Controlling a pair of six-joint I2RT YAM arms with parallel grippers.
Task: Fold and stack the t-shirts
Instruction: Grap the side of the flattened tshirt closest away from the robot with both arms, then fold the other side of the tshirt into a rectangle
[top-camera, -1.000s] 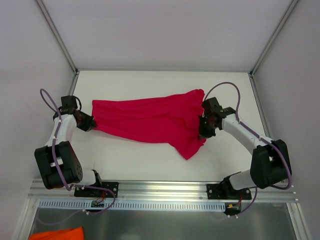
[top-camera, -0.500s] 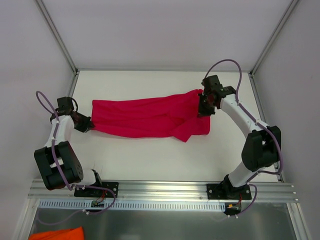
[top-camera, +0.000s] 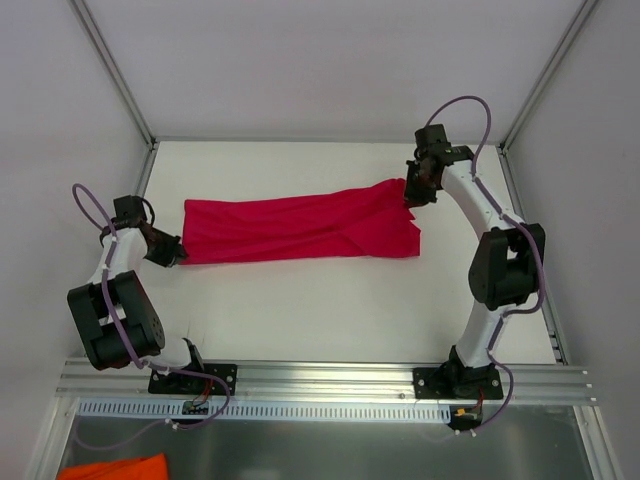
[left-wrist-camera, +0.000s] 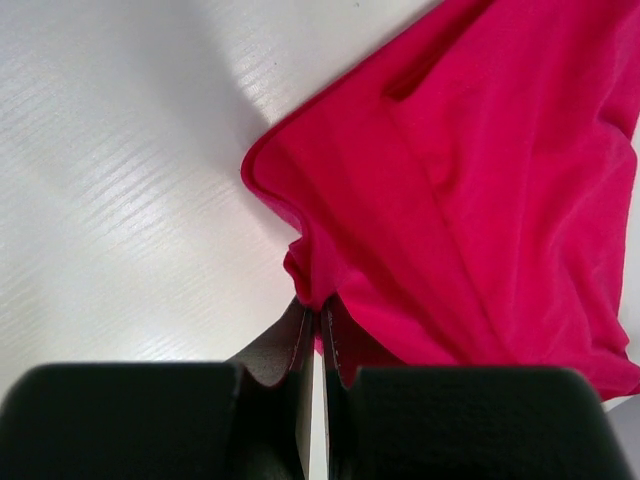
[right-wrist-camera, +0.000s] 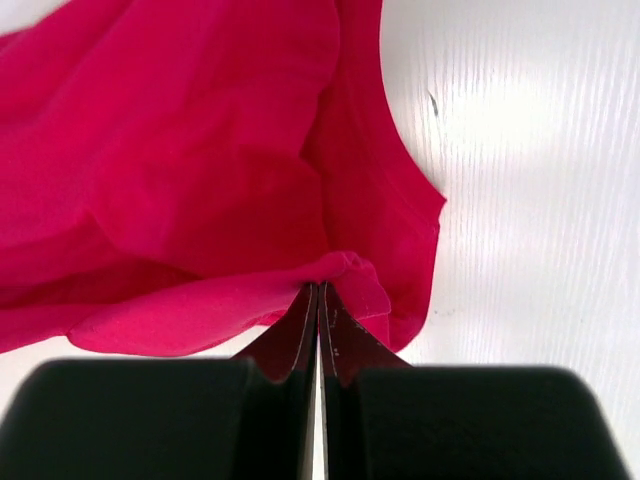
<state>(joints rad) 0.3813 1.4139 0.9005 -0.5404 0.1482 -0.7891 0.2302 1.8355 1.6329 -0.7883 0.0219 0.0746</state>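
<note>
At the left of the overhead view, your left claw (top-camera: 172, 252) stays pinched shut on the left end of the t-shirt (top-camera: 290, 230), barely shifted from a second ago. The crimson shirt lies across the middle of the desk (top-camera: 300, 310), now drawn into a long flat band; earlier its right part sagged toward the lower frame. At the upper right, your right claw (top-camera: 410, 193) is clamped on the shirt's right end, having moved up from mid-right. The desk is white, with pale walls (top-camera: 330, 60) around it. An orange cloth (top-camera: 110, 468) sits at the bottom left.
</note>
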